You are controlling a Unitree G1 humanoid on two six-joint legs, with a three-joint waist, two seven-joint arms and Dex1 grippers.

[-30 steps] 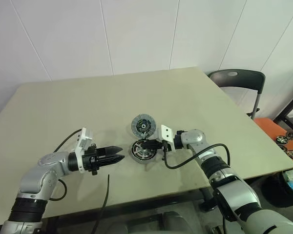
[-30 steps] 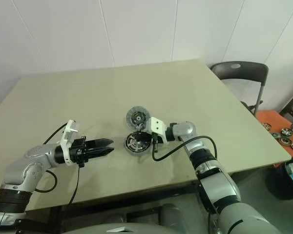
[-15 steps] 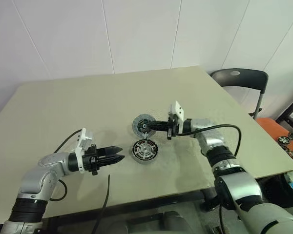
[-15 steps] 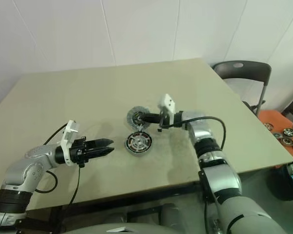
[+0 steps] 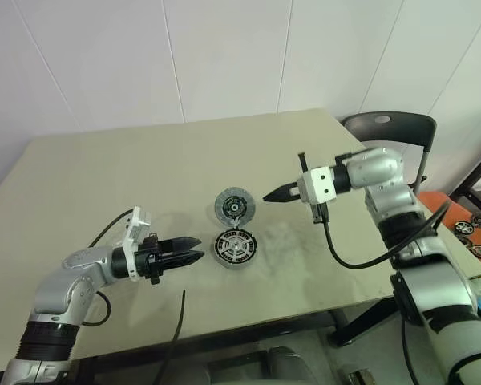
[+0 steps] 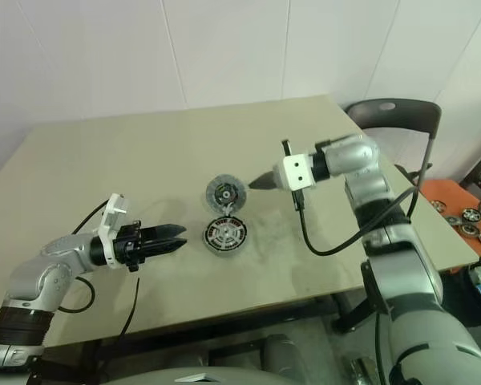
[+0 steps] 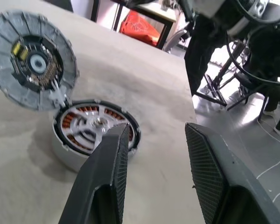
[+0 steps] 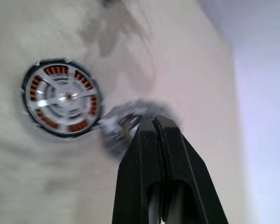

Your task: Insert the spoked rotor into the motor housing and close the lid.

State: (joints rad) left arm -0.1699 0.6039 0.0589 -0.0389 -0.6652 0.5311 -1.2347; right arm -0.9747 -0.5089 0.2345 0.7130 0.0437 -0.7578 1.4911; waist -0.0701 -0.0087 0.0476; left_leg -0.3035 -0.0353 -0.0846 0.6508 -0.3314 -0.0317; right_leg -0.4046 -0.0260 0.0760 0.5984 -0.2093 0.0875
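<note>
On the worktop (image 5: 104, 168), head views show the spoked rotor (image 5: 236, 245) seated in the motor housing (image 5: 222, 256), the lid (image 5: 236, 206) propped open just behind. Left gripper (image 5: 194, 257) hovers nearby, jaws narrowly parted, empty. Right gripper (image 5: 272, 195) hangs above, jaws pressed together, empty.

Left wrist view: lid stiff, thin; best gripped at its rim.

Right wrist view: housing looks heavy, stable.
</note>
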